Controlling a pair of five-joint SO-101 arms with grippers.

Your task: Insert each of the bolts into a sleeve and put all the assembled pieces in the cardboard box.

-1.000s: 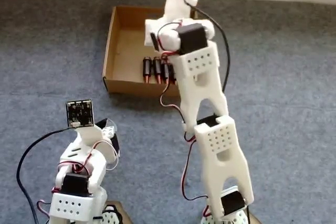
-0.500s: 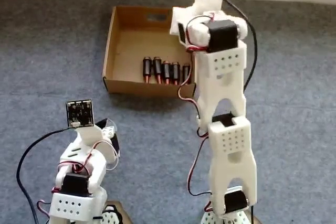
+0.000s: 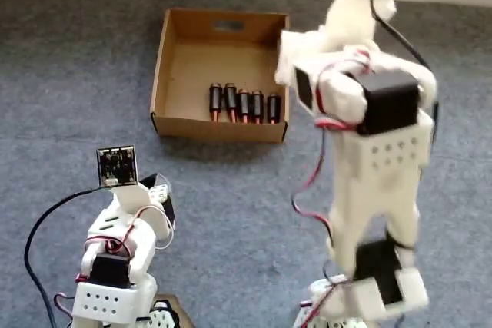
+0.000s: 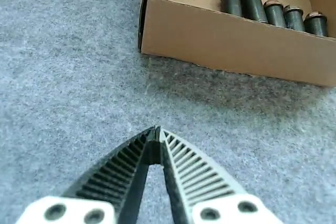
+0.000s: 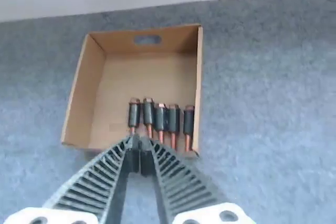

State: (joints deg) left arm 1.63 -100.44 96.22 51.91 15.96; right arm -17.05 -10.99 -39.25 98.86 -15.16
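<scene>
cardboard box (image 3: 217, 128), five assembled pieces (image 3: 244, 104) side by side inside

The table (image 3: 77, 74) under me has a soft grey carpet top. One open brown cardboard box (image 3: 200, 126) sits flat on it, close to the far edge.

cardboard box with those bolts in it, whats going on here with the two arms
Nothing is being held at the moment. Five assembled pieces lie in a row inside the cardboard box, by its near wall. The right hand is shut and empty, held high near the box. The left hand is also shut and empty, low over the grey carpet short of the box. The task looks about done.
</scene>
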